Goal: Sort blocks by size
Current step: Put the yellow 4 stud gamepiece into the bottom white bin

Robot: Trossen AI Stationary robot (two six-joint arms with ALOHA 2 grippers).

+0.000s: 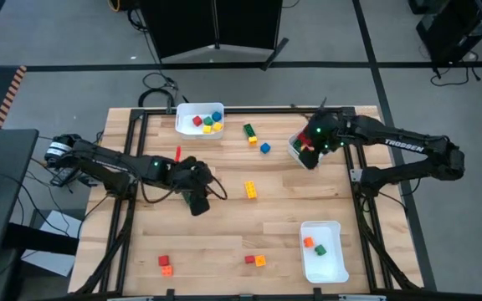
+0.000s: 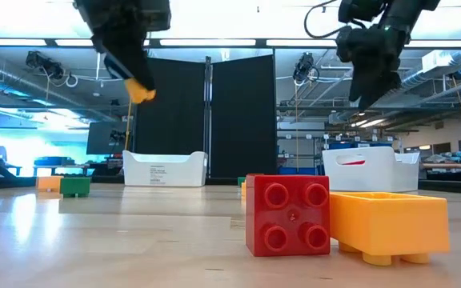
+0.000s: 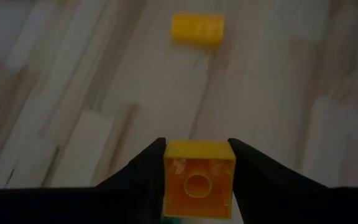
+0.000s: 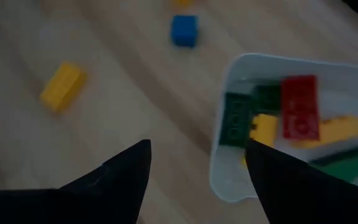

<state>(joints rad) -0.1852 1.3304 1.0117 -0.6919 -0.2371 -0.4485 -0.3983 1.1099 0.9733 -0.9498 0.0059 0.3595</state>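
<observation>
Left gripper (image 3: 197, 186) up off the table, clamped on a small yellow brick (image 3: 198, 180). Yellow eight-stud brick (image 1: 250, 191) lying just right of it. Right gripper (image 4: 197, 168) spread, holding nothing, hovering beside a white bin (image 4: 229, 174) of longer bricks.

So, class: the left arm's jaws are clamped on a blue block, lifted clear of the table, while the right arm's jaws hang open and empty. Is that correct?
Not quite: the block held by the left gripper is yellow, as the left wrist view shows. The rest stands: it is lifted clear of the table, and the right gripper hangs open and empty.
</observation>
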